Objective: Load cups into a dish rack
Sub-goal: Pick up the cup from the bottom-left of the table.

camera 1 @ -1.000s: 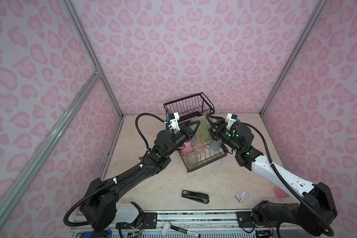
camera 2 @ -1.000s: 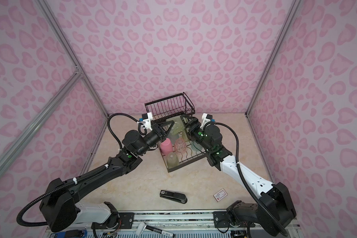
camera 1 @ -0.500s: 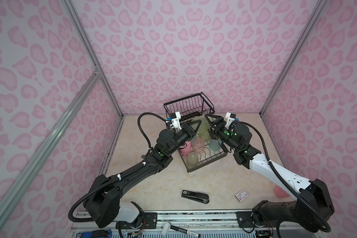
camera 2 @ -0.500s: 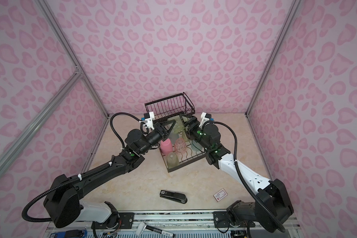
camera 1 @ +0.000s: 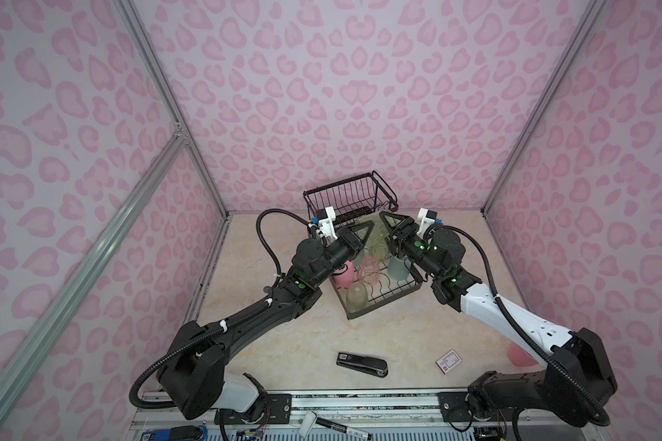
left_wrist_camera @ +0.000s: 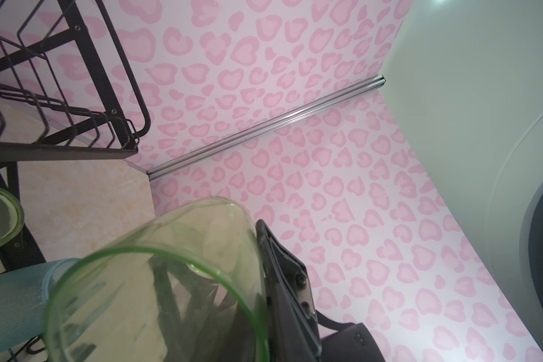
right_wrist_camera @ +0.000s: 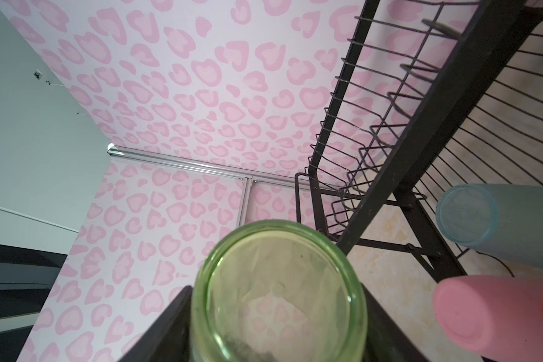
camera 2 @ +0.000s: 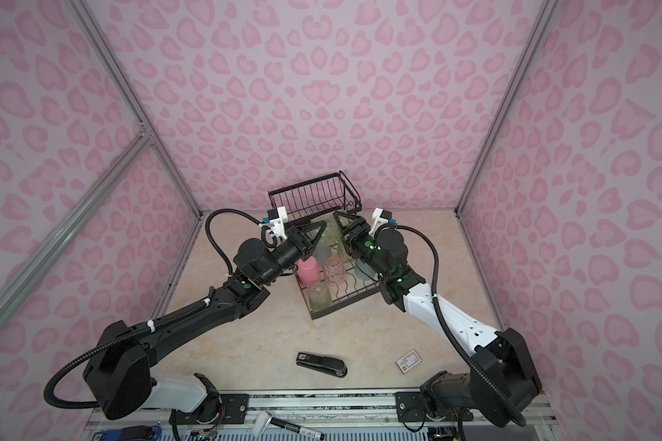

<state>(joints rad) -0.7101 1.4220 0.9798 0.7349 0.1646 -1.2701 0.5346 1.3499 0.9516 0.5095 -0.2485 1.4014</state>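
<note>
The walls (camera 1: 341, 95) are pale pink with darker pink heart-shaped leopard spots. The counter (camera 1: 302, 343) is beige and marbled. The dish rack (camera 1: 350, 194) is black wire. Cups: opaque pink cup (camera 1: 343, 275), clear ribbed pink cup (camera 1: 368, 269), frosted teal-blue cup (camera 1: 398, 267), translucent yellow-green cup (right_wrist_camera: 279, 291). The stapler (camera 1: 362, 364) is black and the near right card (camera 1: 448, 361) is red and white.
</note>
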